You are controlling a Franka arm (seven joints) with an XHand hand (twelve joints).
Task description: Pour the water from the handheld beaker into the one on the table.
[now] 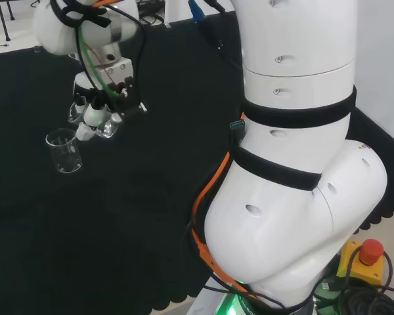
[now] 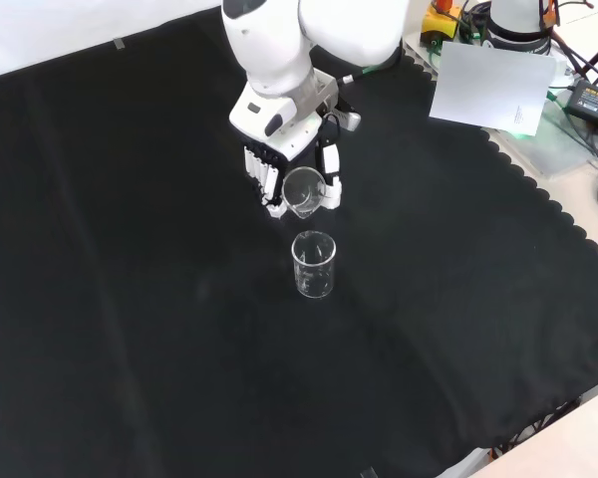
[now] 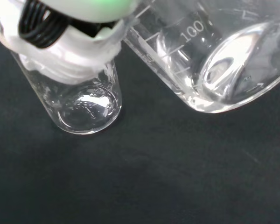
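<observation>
The fingers (image 2: 271, 184) are curled round the handheld beaker (image 2: 303, 189), with the thumb on its other side in the front view, so the hand (image 2: 284, 149) is gripping it and carries it clear of the cloth. The beaker is tipped: in the front view its open mouth faces the camera and its lip hangs just above and behind the table beaker (image 2: 314, 265). In the wrist view the held beaker (image 3: 214, 56) lies steeply on its side with its printed scale showing. I cannot tell whether it has any water in it.

The table beaker stands upright on the worktop (image 2: 130, 299), near the middle of the black cloth and well away from all its edges and corners. In the head view it (image 1: 64, 151) sits just to the left of and below the hand (image 1: 95, 111). In the wrist view its base (image 3: 86, 109) shows bright glints; whether that is a little water or bare glass I cannot say.

My judgement: the pour is in hand or close to its end. The grasp, carry and tilt are done, and the lip is roughly lined up with the receiving beaker. No stream of water is visible between the two. What may remain is draining the last of the water and righting the held beaker.
</observation>
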